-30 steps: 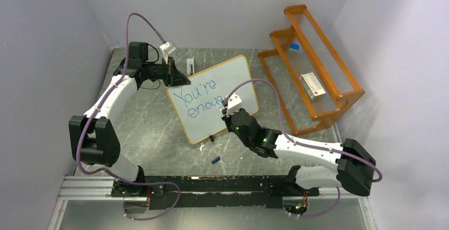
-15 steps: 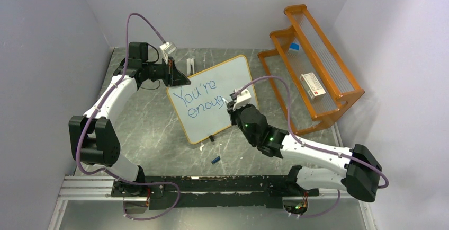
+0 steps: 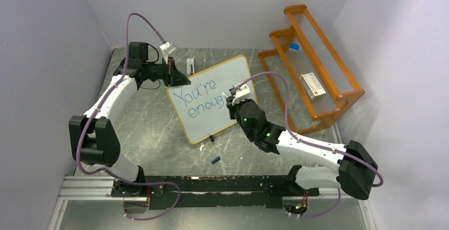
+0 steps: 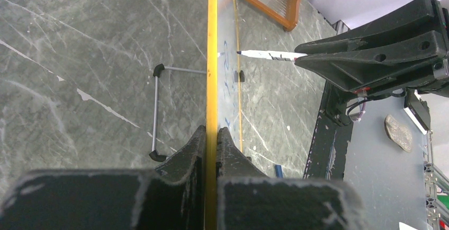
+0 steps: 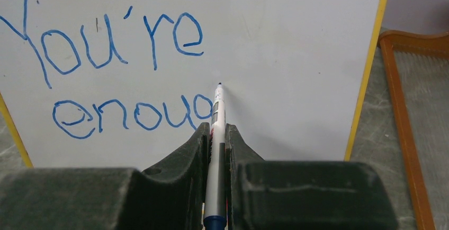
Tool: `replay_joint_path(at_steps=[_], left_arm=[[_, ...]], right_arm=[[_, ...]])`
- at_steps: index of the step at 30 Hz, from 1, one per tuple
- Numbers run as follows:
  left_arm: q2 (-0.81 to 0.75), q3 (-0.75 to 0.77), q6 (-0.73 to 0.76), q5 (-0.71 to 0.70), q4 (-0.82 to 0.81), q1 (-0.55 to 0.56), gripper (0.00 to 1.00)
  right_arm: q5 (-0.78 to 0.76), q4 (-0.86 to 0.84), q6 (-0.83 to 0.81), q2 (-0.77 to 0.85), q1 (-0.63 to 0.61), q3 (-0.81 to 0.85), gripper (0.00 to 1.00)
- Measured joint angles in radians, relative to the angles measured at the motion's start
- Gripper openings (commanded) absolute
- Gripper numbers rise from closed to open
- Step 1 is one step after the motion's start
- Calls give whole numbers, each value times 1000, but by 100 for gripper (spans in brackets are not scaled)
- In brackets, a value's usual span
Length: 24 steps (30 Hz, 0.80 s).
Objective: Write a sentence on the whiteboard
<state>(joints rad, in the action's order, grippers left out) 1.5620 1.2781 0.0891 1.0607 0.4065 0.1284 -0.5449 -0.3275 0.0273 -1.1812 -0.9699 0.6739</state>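
The whiteboard (image 3: 235,76) stands tilted on black clip feet, with "You're enoug" written on it in blue. My left gripper (image 3: 177,79) is shut on its yellow frame at the upper left corner. In the left wrist view the fingers (image 4: 212,130) clamp the frame edge (image 4: 212,55). My right gripper (image 3: 231,100) is shut on a white marker (image 5: 217,108) with a blue end. The marker's tip sits just right of the last letter, at the whiteboard face (image 5: 296,55). I cannot tell whether it touches. The marker (image 4: 270,55) also shows in the left wrist view.
An orange wooden rack (image 3: 312,60) stands right of the board, holding a white box (image 3: 311,86) and a small blue item (image 3: 294,46). A blue cap (image 3: 215,160) lies on the grey marble table in front of the board. A metal rail runs along the near edge.
My right gripper has moved up and slightly right along the board with the marker. The left arm and the board have not moved.
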Motion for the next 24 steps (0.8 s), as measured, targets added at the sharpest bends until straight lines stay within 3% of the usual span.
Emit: replay_joint_path(at_steps=[24], left_arm=[[0,0,0,-2,0,0,5]], right_arm=[[33,-10,10,-38,25,18,0]])
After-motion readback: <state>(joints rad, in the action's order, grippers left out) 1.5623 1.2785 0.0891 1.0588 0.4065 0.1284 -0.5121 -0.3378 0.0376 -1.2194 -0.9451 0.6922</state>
